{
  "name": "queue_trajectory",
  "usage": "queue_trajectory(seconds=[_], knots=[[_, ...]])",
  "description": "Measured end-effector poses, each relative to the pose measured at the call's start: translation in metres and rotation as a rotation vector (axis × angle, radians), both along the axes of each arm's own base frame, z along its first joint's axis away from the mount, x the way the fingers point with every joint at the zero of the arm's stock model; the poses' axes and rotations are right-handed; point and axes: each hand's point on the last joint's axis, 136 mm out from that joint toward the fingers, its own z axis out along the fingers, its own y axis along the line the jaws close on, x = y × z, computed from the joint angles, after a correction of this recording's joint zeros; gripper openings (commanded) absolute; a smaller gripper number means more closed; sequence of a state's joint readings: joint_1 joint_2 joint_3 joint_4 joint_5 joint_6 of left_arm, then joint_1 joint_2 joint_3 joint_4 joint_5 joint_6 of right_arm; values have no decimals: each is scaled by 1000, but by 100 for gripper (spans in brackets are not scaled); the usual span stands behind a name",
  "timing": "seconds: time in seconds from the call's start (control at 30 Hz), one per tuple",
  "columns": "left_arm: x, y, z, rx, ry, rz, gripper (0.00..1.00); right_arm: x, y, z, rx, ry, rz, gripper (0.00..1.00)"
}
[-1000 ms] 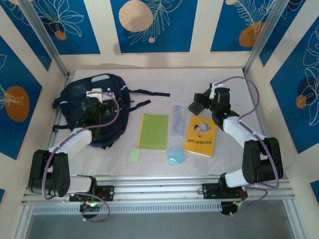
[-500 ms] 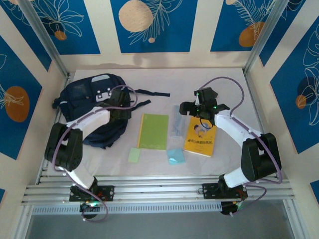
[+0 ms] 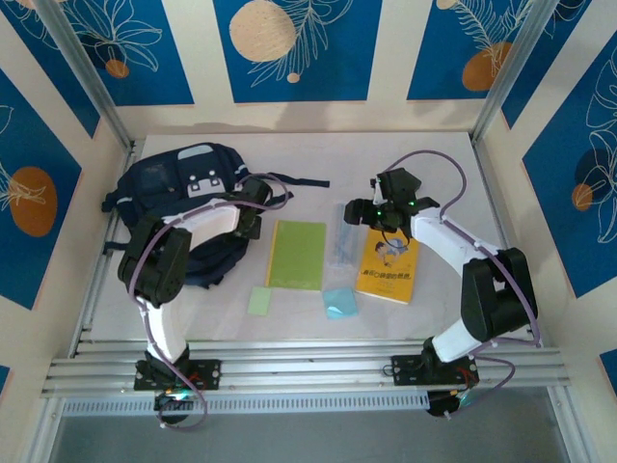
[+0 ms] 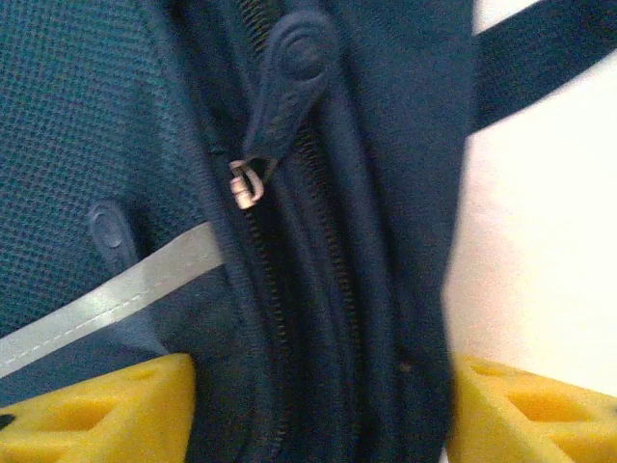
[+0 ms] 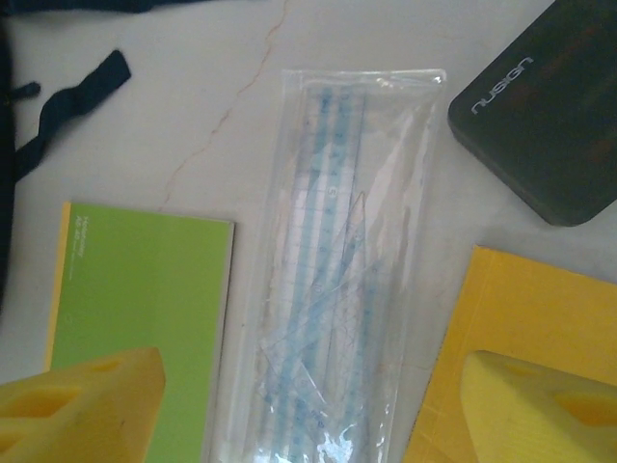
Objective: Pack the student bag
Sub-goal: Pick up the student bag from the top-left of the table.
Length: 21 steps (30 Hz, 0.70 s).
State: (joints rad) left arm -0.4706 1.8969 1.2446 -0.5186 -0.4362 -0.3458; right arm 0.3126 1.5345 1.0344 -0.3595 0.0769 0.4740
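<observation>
The bag (image 3: 183, 198) lies at the far left of the table (image 3: 318, 159), and my left gripper (image 3: 253, 210) sits at its right edge, beside the black strap (image 3: 289, 179) that trails off toward the middle. From the left wrist, my two yellow fingers (image 4: 106, 405) stand partly apart on either side of the bag's zippered seam, with the zip pull (image 4: 289, 68) just ahead of them. The dark fabric fills the gap from one pad to the other, and I cannot tell whether I am pinching it or only straddling it. My right gripper (image 3: 359, 212) is well apart from the bag, over the middle of the table, and hovers above a clear packet (image 5: 337, 270) of blue rulers. Its fingers (image 5: 82, 405) are spread wide and hold nothing. The packet lies between a green notebook (image 5: 145, 289) and a yellow book (image 5: 511, 309), with a dark case (image 5: 545, 106) just beyond.
</observation>
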Motion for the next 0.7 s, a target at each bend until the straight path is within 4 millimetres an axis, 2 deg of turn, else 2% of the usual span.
queue_trajectory(seconds=[0.03, 0.07, 0.13, 0.17, 0.3, 0.43, 0.7], knots=[[1, 2, -3, 22, 6, -3, 42, -1, 2, -1, 5, 6, 5, 75], [2, 4, -7, 42, 11, -5, 30, -1, 4, -2, 13, 12, 10, 74], [5, 6, -8, 74, 8, -12, 3, -3, 8, -2, 33, 18, 22, 71], [7, 6, -7, 87, 1, -18, 0, -3, 11, 0, 46, 17, 31, 71], [10, 3, -3, 94, -3, -49, 0, 1, 28, 8, 124, 2, 65, 68], [7, -4, 6, 41, 4, -103, 0, 16, 53, 16, 209, -6, 98, 66], [-17, -39, 54, -186, -18, -279, 0, 56, 116, 20, 409, 34, 144, 62]])
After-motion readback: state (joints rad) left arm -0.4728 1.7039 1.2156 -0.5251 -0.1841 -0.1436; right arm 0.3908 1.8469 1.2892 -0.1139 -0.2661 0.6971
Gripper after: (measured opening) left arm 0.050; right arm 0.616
